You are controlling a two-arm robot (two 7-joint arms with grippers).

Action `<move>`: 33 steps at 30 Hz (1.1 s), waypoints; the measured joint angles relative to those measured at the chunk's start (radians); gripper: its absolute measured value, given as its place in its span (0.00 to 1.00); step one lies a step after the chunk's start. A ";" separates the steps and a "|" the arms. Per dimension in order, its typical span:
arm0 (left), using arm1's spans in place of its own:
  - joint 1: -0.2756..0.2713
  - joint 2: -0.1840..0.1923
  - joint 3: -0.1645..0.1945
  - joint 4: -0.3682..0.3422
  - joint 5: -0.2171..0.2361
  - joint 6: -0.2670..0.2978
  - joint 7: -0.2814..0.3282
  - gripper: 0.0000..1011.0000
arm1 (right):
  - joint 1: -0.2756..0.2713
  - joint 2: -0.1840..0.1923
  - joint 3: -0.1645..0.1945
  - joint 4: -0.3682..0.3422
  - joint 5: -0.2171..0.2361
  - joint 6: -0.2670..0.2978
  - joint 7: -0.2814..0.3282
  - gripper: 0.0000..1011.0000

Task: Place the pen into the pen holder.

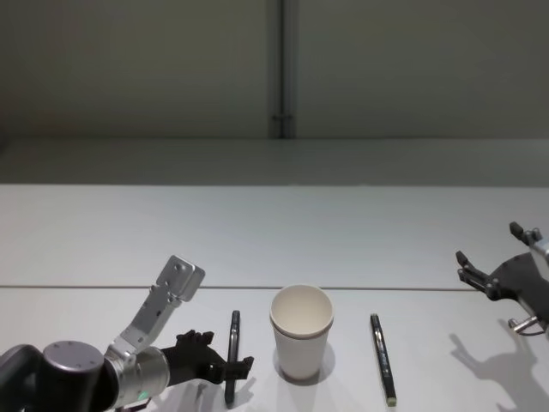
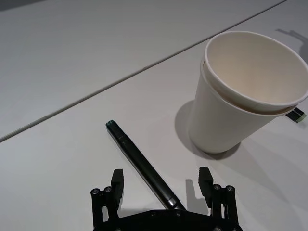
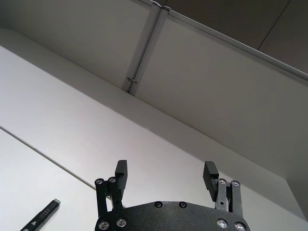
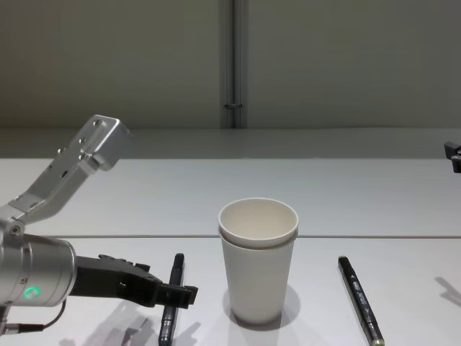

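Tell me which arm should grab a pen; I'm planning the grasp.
Left. The open left hand straddles the left pen beside the pen holder; the right hand hangs off to the side.

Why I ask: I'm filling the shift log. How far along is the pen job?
Nothing done: the off-white paper cup pen holder stands empty. In hand: the left gripper, jaws open, straddles the black pen lying left of it. Left: grasp, lift, drop in. The right gripper hangs open, far right.

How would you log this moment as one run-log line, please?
phase: pre-grasp | left gripper: open, fingers either side of left pen | right gripper: open, above table | pen holder: upright, empty
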 joint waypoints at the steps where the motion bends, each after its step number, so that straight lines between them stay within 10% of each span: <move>1: -0.005 -0.004 0.001 0.006 0.002 0.008 0.000 0.99 | 0.000 0.000 0.000 0.000 0.000 0.000 0.000 0.99; 33: -0.055 -0.066 0.016 0.076 0.091 0.095 0.031 0.99 | 0.000 0.000 0.000 0.000 0.000 0.000 0.000 0.99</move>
